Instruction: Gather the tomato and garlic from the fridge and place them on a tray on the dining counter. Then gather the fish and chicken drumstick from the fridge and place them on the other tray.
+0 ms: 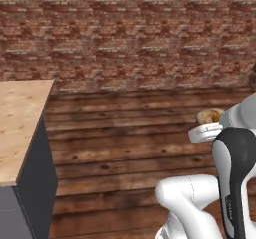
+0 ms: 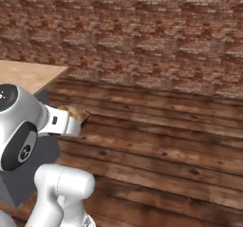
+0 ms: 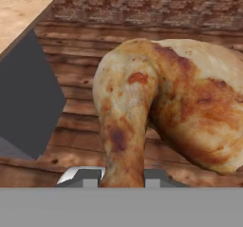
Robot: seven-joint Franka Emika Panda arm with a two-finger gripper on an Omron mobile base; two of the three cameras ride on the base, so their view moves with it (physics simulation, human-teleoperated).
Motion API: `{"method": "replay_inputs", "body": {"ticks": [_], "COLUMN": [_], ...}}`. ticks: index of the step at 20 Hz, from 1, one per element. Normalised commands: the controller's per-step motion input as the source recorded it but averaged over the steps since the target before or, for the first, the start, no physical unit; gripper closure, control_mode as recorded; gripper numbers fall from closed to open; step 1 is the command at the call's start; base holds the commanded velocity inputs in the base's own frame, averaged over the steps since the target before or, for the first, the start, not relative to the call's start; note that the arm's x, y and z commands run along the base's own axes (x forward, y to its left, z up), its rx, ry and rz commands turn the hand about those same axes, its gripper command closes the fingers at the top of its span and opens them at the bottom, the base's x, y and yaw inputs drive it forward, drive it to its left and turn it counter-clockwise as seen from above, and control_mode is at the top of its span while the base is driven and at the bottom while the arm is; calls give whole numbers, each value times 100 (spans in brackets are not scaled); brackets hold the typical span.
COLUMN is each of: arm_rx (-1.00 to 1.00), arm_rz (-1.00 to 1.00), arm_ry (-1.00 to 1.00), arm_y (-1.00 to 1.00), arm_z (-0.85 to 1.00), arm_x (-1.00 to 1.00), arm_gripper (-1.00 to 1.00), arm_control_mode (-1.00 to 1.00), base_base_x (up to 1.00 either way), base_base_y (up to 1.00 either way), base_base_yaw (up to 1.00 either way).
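The gripper [image 3: 121,177] is clamping a roasted drumstick [image 3: 166,107] by its narrow bone end, the two grey finger tips [image 3: 88,177] pressing in on either side of the shank in the hand view. The meaty, golden-brown bulk of the drumstick is swelling up and away from the gripper, mottled with darker seared patches.

In the left base view the drumstick [image 1: 209,116] is showing as a small tan lump at the end of the white arm [image 1: 235,173], held up in the air above the plank floor [image 1: 125,133], well apart from the counter [image 1: 20,123]. The counter, topped in pale wood over a dark grey side, is standing at the left of that view, and the drumstick is hanging off to its right, clear of its edge.

In the right base view the drumstick [image 2: 75,112] is poking out past the white hand, just beyond the counter [image 2: 28,74] corner and over the floor [image 2: 166,140]. A brick wall [image 2: 142,31] is running behind the counter and across the whole background.
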Motion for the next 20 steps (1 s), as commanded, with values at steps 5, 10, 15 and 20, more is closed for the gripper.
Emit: {"method": "replay_inputs", "body": {"ticks": [5,10,15,20], "arm_rx": [0,0,0,0], "arm_rz": [0,0,0,0], "arm_ry": [0,0,0,0], "arm_y": [0,0,0,0], "arm_z": [0,0,0,0], "arm_x": [0,0,0,0], "arm_gripper": [100,100,100,100], "arm_control_mode": [100,100,100,100], "base_base_x": [100,100,100,100], "base_base_y": [-49,-54,-18,0], "base_base_yaw": [-31,-28,-8,28]}}
